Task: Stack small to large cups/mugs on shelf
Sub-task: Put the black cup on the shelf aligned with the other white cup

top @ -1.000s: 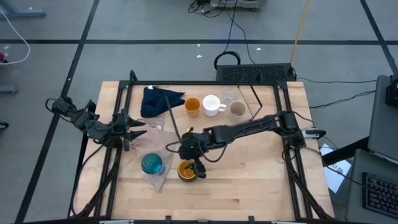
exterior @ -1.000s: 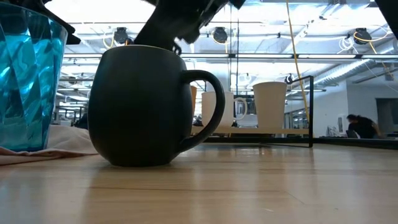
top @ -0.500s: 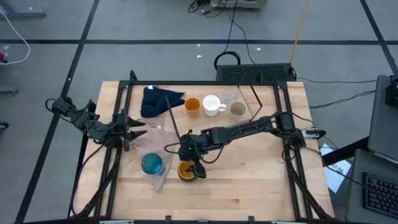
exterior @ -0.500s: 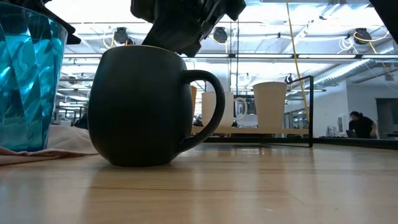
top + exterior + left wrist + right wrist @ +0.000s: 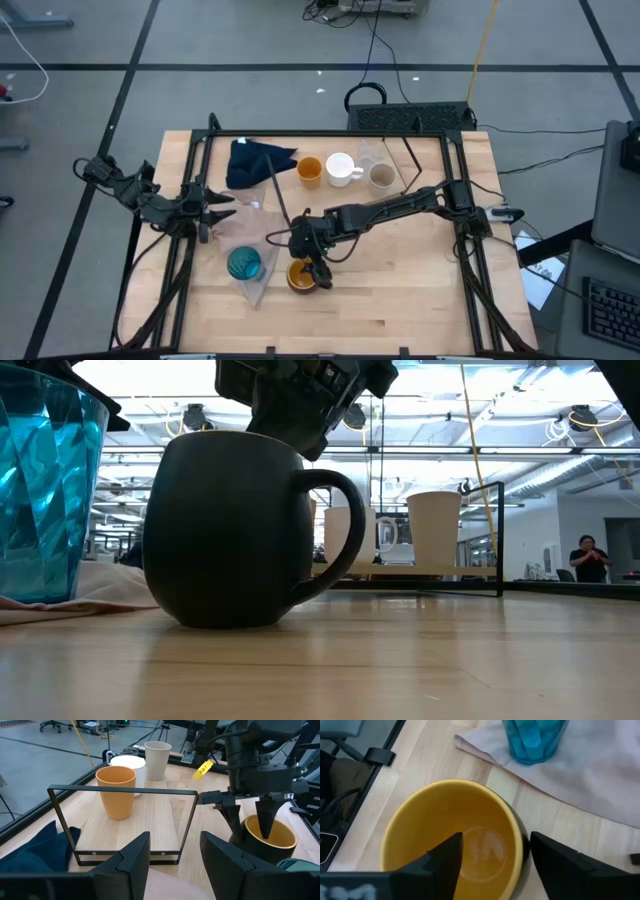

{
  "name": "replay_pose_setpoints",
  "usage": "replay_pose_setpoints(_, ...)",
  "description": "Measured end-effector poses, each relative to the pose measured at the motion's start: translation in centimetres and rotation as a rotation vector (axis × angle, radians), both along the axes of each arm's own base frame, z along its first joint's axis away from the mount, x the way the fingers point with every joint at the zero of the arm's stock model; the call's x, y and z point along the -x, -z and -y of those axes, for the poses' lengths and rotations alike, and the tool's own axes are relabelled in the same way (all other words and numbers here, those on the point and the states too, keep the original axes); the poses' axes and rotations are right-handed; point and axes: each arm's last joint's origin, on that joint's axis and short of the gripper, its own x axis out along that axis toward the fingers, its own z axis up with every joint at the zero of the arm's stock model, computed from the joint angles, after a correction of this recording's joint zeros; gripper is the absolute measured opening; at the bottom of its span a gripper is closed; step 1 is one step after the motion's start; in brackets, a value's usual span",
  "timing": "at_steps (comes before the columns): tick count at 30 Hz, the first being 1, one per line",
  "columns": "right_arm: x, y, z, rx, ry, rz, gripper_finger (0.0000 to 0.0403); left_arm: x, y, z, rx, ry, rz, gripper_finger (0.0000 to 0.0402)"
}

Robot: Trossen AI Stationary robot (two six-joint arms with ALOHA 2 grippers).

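Dark mug (image 5: 300,274): right gripper (image 5: 318,272) now lowered astride its rim, fingers spread but narrowing — grasp imminent. Left gripper (image 5: 222,207) idle, spread, by shelf (image 5: 145,817).

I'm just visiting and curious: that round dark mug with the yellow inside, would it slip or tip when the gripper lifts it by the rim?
The dark mug looks thick-walled and rounded, so probably heavy for its size. Its glossy inside could be slippery for the right gripper, whose fingers straddle the rim. The side handle may tilt it slightly once lifted.
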Motion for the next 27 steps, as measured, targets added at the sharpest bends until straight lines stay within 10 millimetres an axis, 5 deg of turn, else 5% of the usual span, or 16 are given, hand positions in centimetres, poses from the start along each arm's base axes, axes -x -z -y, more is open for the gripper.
replay_pose_setpoints(19,0.23,0.32,0.04,0.048,-0.057,0.002,0.0020,0.00,0.00,0.00,0.000,0.000,0.000,0.0172)
replay_pose_setpoints(27,0.35,0.50,-0.04,0.057,-0.077,-0.006,0.0013,0.00,-0.01,0.00,0.004,-0.001,0.001,0.0172)
